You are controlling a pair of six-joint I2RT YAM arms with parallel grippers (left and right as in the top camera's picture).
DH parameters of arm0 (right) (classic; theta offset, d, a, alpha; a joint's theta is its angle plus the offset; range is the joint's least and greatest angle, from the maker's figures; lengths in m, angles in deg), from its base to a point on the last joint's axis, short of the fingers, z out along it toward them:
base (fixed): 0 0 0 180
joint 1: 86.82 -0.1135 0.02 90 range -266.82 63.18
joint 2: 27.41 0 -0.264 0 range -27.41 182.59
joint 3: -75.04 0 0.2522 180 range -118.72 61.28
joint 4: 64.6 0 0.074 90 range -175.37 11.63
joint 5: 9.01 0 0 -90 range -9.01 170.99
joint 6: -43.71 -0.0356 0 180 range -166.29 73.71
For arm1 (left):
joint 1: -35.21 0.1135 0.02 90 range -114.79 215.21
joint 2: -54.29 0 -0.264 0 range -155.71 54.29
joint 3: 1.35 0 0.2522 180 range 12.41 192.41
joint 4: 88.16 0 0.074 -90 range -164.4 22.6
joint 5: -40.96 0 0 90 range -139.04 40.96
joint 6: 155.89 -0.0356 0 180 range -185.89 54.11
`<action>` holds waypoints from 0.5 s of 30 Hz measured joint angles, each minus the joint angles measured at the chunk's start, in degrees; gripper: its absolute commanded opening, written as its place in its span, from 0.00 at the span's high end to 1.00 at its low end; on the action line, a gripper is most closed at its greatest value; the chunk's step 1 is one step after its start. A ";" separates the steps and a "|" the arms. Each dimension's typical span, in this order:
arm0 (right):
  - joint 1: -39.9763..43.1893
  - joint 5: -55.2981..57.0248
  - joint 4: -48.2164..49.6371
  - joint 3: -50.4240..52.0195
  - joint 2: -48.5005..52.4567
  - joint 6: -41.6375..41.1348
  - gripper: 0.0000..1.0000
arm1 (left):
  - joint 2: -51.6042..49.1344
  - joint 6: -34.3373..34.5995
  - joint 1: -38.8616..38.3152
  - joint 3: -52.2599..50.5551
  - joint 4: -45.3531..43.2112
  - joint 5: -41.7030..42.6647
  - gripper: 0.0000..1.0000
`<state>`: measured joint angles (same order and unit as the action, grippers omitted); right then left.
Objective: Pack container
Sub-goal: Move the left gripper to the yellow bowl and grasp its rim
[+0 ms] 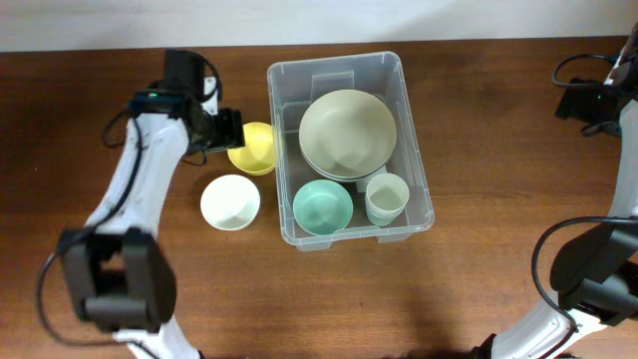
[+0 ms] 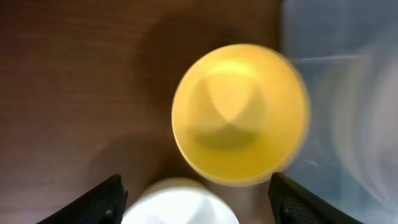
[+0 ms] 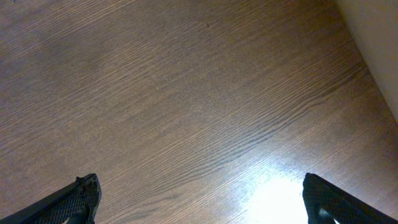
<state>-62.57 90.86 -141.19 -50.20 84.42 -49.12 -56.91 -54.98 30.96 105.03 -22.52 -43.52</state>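
1. The brown wooden counter (image 1: pixel 449 299) carried everything and filled the overhead view, with a pale wall along its far edge.
2. The container (image 1: pixel 335 64), a clear rectangular bin, stood upright near the middle of the counter, its long sides running from the far edge toward the near one.
3. The left arm (image 1: pixel 135 179) reached up the left side of the counter and ended just left of the container.
4. A large sage-green bowl (image 1: pixel 347 133) sat inside the container and took up most of its far half.
5. A teal bowl (image 1: pixel 322 206) sat in the near left corner of the container.
6. A yellow bowl (image 1: pixel 254 148) stood on the counter outside the container, just beside its left wall; the left wrist view showed it blurred.
7. A white bowl (image 1: pixel 230 201) stood on the counter close to the yellow bowl, on its near side.
8. A stack of pale cups (image 1: pixel 387 196) stood in the near right corner of the container, next to the teal bowl.
9. The left fingers (image 2: pixel 93 205) were spread wide beside the yellow bowl and gripped nothing.
10. The right fingers (image 3: pixel 71 202) were spread fully over bare counter near the wall, well apart from the container, holding nothing.
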 measured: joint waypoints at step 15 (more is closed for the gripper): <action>0.00 -0.02 0.00 0.00 0.00 0.00 0.01 | -13.16 2.29 1.29 -0.59 -7.50 1.46 0.99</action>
<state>-62.57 90.84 -141.19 -50.20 84.42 -49.12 -70.06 -52.68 32.25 104.44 -30.02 -42.05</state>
